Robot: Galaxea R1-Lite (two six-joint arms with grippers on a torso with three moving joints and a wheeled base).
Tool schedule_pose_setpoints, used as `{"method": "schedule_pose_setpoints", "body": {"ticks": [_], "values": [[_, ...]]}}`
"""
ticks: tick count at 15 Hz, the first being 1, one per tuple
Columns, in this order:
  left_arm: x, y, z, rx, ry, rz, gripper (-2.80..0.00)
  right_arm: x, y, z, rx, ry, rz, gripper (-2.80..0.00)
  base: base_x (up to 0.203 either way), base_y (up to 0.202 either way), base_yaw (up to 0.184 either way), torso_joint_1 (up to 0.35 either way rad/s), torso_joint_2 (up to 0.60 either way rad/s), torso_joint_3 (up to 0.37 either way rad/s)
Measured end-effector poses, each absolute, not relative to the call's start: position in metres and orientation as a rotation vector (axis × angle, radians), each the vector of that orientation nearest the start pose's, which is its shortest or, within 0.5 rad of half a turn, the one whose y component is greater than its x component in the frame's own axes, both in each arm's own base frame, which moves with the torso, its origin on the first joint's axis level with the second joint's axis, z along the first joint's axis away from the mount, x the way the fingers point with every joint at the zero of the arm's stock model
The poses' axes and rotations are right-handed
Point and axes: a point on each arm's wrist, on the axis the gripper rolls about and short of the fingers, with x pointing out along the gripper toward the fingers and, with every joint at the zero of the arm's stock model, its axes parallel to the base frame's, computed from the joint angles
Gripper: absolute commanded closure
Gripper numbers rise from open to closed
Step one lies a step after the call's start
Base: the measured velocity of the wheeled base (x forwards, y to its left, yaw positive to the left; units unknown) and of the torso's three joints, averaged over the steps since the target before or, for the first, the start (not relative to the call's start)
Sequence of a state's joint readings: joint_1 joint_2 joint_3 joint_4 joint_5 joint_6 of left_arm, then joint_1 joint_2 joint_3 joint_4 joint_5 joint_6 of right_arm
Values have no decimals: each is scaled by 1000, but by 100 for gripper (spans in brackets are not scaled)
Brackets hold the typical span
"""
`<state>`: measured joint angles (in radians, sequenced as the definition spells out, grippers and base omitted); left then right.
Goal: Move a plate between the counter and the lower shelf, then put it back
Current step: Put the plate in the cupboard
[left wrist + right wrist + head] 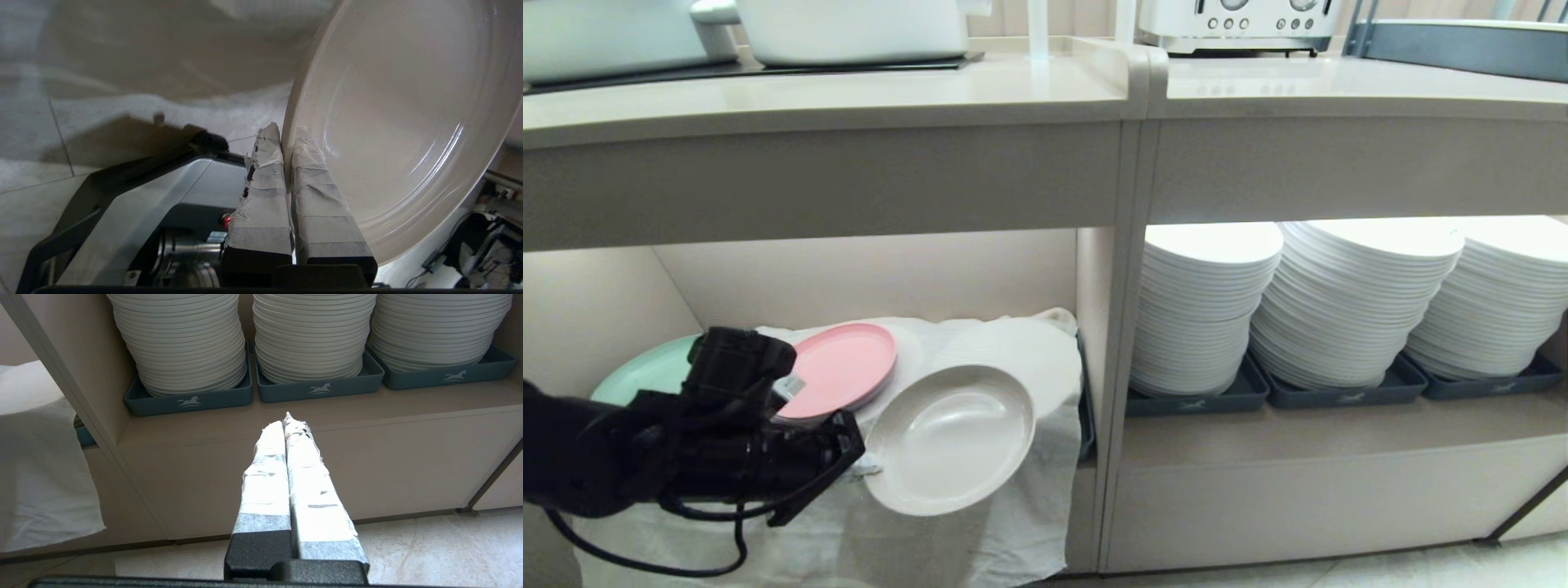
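Note:
The cream plate (952, 439) (400, 122) hangs tilted in the air, just in front of the lower shelf (1029, 359) and its wrinkled white cloth. My left gripper (859, 467) (286, 132) is shut on the plate's rim at its left side, one taped finger on each face. The counter (849, 102) runs above the bay, with a thick front edge. My right gripper (288, 421) is shut and empty; it shows only in the right wrist view, low in front of the neighbouring bay.
A pink plate (843, 367) and a mint-green plate (637, 371) lie on the cloth behind my left arm. Three tall white plate stacks (1347, 302) in dark trays fill the right bay beyond the divider (1123, 343). A white pot (849, 28) and a toaster (1233, 24) stand above.

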<state>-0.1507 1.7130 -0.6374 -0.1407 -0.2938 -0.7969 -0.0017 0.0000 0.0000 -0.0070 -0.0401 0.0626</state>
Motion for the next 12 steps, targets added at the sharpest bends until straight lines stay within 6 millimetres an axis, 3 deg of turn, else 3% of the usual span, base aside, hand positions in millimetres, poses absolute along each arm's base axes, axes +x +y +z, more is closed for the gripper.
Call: {"method": "schedule_pose_setpoints", "body": {"ticks": [6, 12], "values": [[270, -54, 87, -788, 1054, -28, 0, -23, -1, 76, 63, -9, -41, 0, 0, 0, 0, 0, 0, 0], [298, -66, 91, -797, 1016, -23, 0, -23, -1, 76, 63, -9, -41, 0, 0, 0, 0, 0, 0, 0]]}}
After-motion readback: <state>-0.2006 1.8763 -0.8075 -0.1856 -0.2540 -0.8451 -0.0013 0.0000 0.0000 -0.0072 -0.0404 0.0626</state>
